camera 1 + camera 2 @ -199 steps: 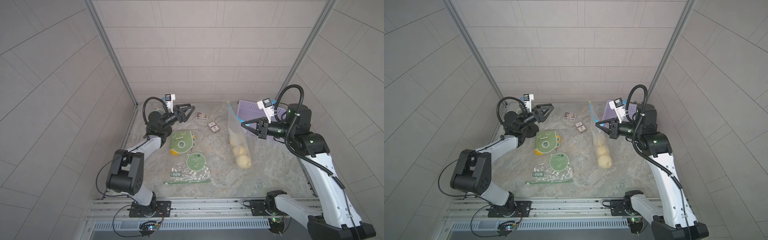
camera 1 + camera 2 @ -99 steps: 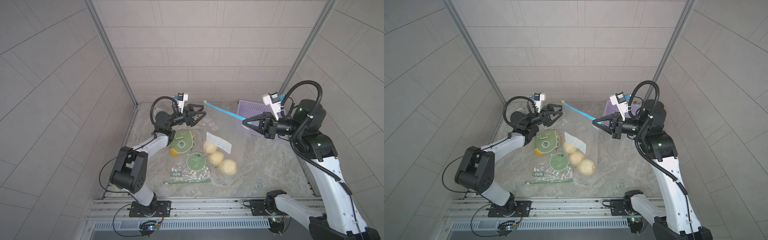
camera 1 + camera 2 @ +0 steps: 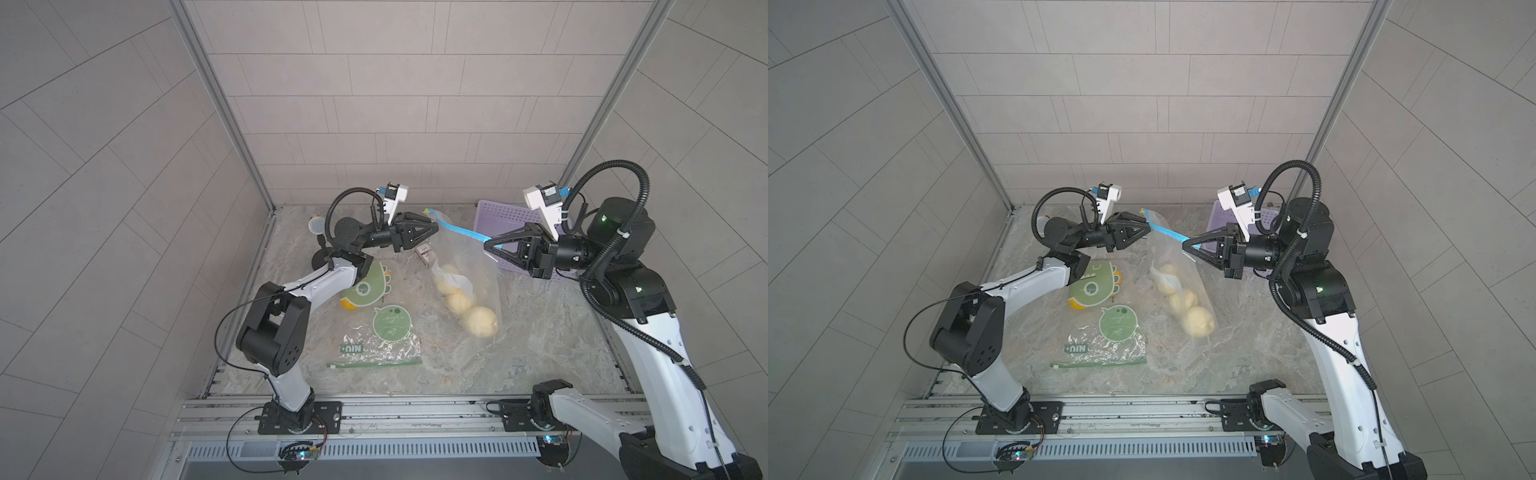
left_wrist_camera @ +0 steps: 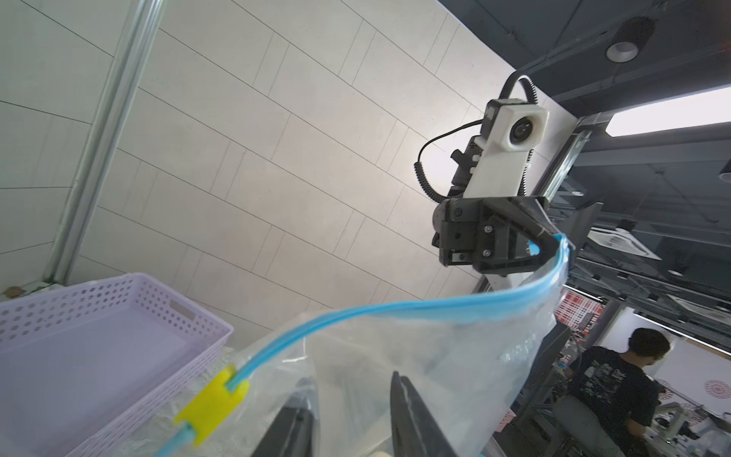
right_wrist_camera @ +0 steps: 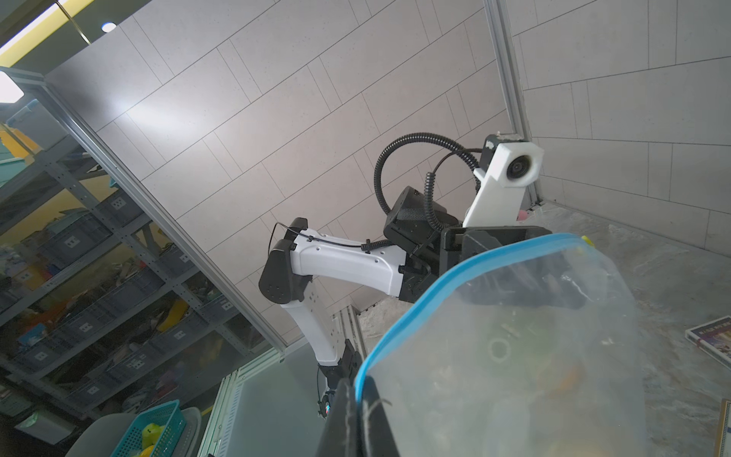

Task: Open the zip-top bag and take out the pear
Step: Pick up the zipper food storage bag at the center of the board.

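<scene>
Three pale yellow, rounded pears (image 3: 459, 301) lie low inside clear, crinkled zip-top bag (image 3: 461, 253); blue strip (image 3: 461, 229), yellow plastic slider (image 4: 211, 407). Right gripper (image 3: 488, 245) pinched tight on strip end. Left gripper (image 3: 434, 230) at opposite corner; grasp cannot be told.

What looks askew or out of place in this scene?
The zip-top bag hangs askew: the right claw pinches one end of its blue zip strip, so the pears sag into its low end. Nothing looks spilled or damaged.
</scene>
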Robot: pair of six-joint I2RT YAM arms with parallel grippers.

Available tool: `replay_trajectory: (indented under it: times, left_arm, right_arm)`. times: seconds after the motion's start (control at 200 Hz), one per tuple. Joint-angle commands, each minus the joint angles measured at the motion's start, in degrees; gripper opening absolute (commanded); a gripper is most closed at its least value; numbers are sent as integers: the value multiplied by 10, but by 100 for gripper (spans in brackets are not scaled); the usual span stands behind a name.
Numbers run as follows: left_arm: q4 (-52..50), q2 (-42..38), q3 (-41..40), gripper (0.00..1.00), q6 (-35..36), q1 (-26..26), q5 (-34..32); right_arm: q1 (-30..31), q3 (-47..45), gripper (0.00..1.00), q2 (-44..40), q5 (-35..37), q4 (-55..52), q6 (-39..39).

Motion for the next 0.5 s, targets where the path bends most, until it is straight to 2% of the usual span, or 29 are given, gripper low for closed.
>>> replay_trajectory:
  times: [0.0,0.16,0.295,0.415,0.465,0.495]
  left_arm:
    - [29,6,16,29,-22,-12,39]
    - [30,10,13,14,-28,-4,61]
    - [31,-14,-19,0,-21,38,26]
    - [30,-45,-46,0,-8,71,-9]
    - [29,-55,-55,0,-2,74,-16]
    - [28,-58,-58,0,0,73,-20]
  right_arm:
    - [2,-6,0,-12,-10,26,-5]
    - [-2,-5,0,-14,-9,20,-12]
    - [-31,-17,0,-29,6,2,-23]
    - [-69,-39,0,-45,65,-10,-26]
    - [-77,-42,5,-37,83,-23,-29]
    - [-78,-42,18,-28,89,-31,-35]
